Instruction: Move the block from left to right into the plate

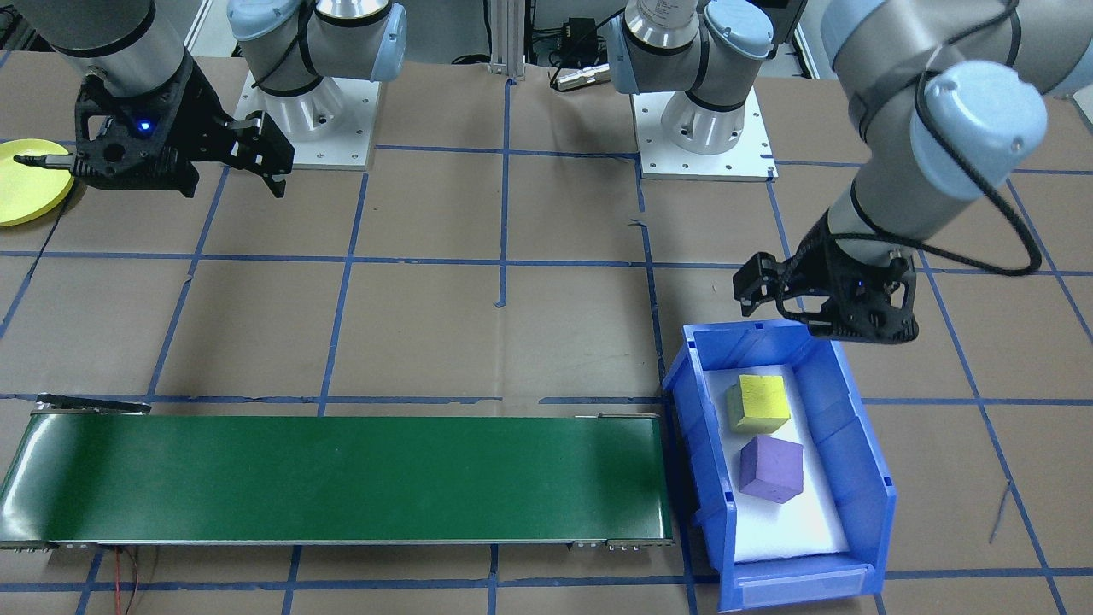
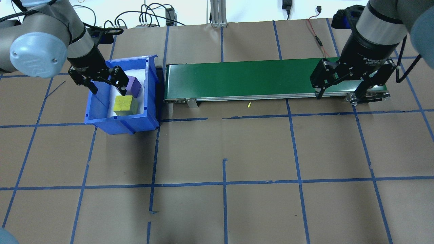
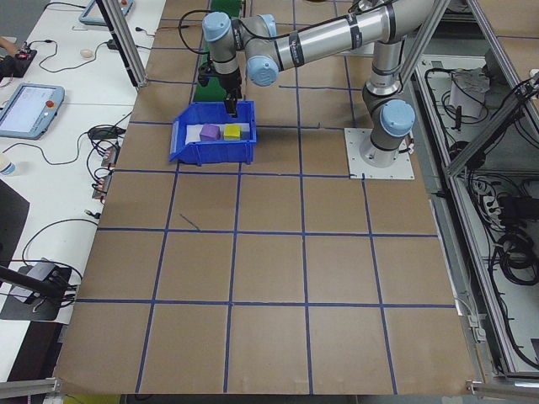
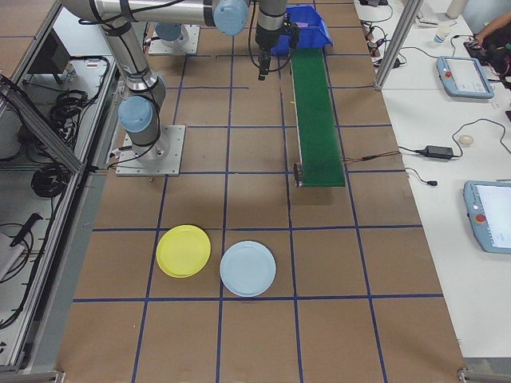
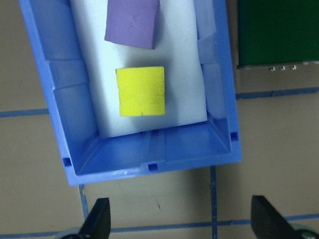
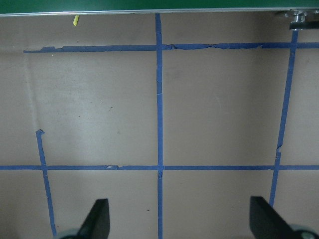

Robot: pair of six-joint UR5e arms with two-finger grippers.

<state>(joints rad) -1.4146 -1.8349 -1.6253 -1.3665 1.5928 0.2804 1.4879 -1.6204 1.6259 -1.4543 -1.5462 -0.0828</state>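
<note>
Two foam blocks lie on white padding in the blue bin (image 1: 854, 478): a yellow block (image 1: 758, 403) (image 5: 141, 91) and a purple block (image 1: 771, 468) (image 5: 132, 22). My left gripper (image 2: 108, 90) (image 5: 184, 224) hangs open above the bin's near end with nothing between its fingers. The yellow plate (image 1: 26, 184) (image 4: 184, 250) lies flat on the table on my right side. My right gripper (image 2: 339, 96) (image 1: 265, 166) is open and empty, hovering near the right end of the green conveyor belt (image 2: 254, 79), above bare table in its wrist view.
A light-blue plate (image 4: 247, 268) lies beside the yellow plate. The green belt runs from beside the bin toward my right. Both arm bases (image 1: 700, 120) stand at my edge of the table. Blue tape lines grid the brown tabletop.
</note>
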